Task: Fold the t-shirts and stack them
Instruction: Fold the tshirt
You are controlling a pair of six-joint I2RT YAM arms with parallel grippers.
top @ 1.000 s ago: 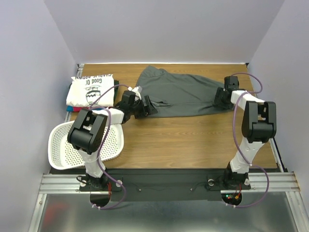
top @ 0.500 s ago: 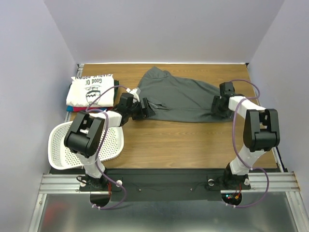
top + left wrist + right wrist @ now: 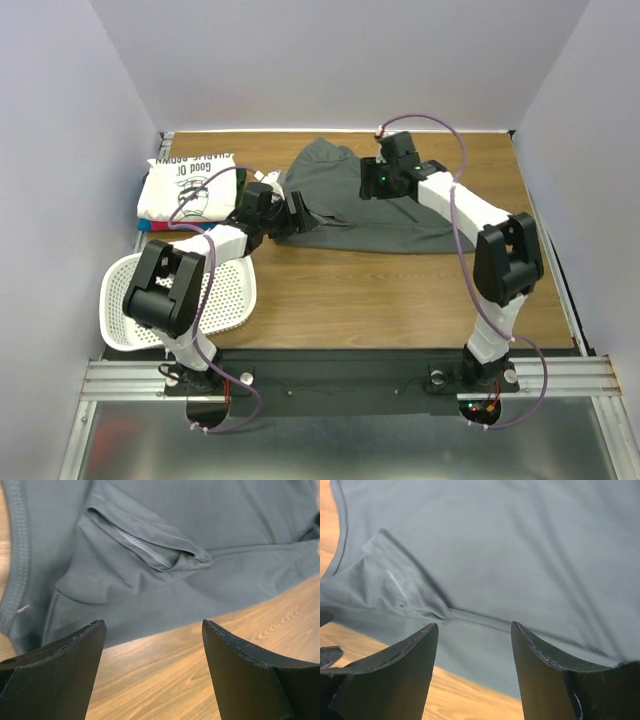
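Your L jaws stand apart w/ nothing between; the plain charcoal-grey cloth t-shirt (image 3: 200, 540) lies spread on the wooden tabletop (image 3: 160, 680) just ahead of them. Your R jaws, apart too, are over its middle.

The dark grey t-shirt (image 3: 210, 525) fills the view from 9 o'clock over 12 to 3 o'clock and lies on the wooden table (image 3: 165, 675). Near the centre, a little toward 11 o'clock, a fold of cloth (image 3: 150, 550) turns over and shows a pale seam. A stitched hem (image 3: 20, 555) runs along 9 o'clock. At 6 o'clock the left gripper (image 3: 153, 624) has its black fingers (image 3: 65, 665) wide apart, and between them are only shirt edge and wood.
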